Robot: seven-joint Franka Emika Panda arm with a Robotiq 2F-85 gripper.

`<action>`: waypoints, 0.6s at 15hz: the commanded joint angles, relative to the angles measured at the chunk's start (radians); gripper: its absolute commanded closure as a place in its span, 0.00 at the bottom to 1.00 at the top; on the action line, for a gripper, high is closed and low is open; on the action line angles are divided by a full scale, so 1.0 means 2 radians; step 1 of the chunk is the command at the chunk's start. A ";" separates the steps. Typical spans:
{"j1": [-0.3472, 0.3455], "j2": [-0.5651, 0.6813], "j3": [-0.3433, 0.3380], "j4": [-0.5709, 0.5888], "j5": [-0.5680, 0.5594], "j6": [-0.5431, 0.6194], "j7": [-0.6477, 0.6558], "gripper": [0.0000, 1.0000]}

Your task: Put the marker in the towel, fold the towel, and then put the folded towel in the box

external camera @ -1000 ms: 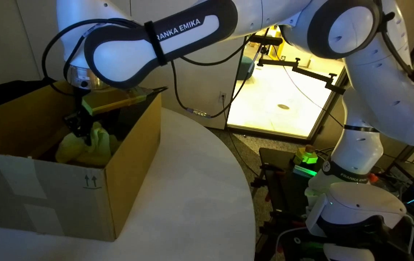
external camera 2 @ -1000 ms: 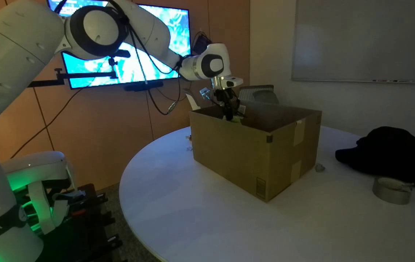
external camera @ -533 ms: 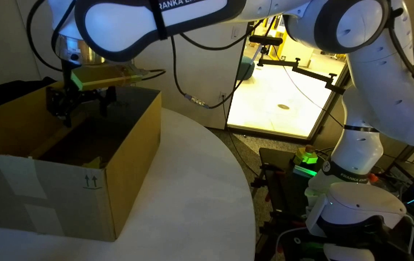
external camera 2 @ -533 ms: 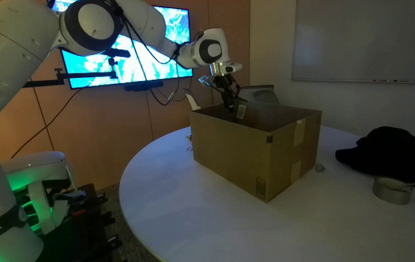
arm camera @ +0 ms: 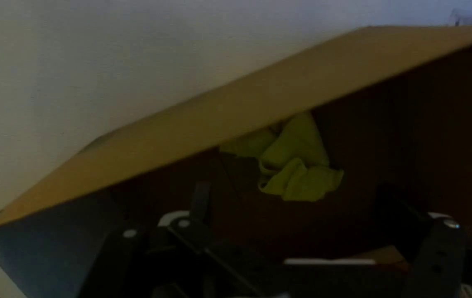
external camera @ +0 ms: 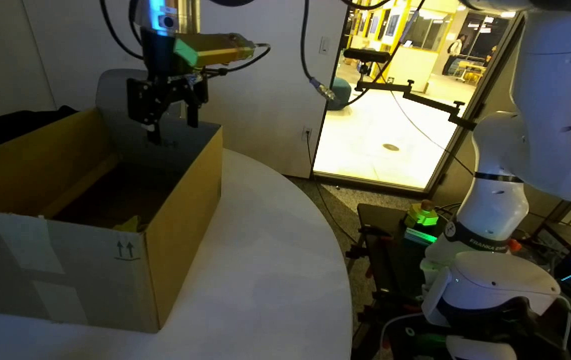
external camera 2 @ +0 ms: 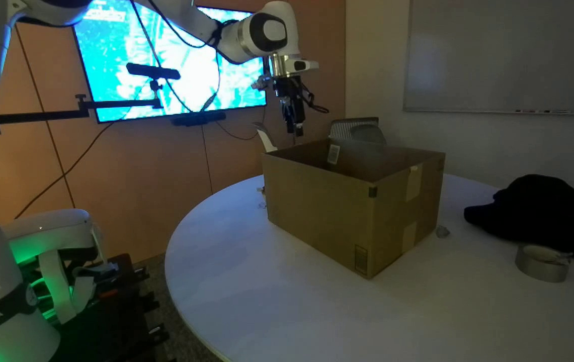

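While the gripper (external camera: pixel 172 131) is hanging with its jaws spread wide in the upper left of an exterior view, the box (external camera: pixel 100 270) is standing at lower left on a white table (external camera: pixel 265 260). Inside it, the yellow-green towel (arm camera: pixel 302 178) is lying crumpled near the centre of the wrist view, the box's side partly hiding it.

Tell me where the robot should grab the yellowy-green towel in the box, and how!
Probably pinch the crumpled end of the towel, the gripper coming down from above through the open top of the box. In the wrist view, that end bunches into loose folds, while the other end is cut off by the box's edge. Its walls would likely block a sideways reach.
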 commanded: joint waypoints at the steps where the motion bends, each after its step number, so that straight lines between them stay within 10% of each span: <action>1: -0.022 -0.103 0.023 -0.123 0.022 -0.041 -0.084 0.00; 9: -0.060 -0.275 0.025 -0.350 0.067 -0.076 -0.199 0.00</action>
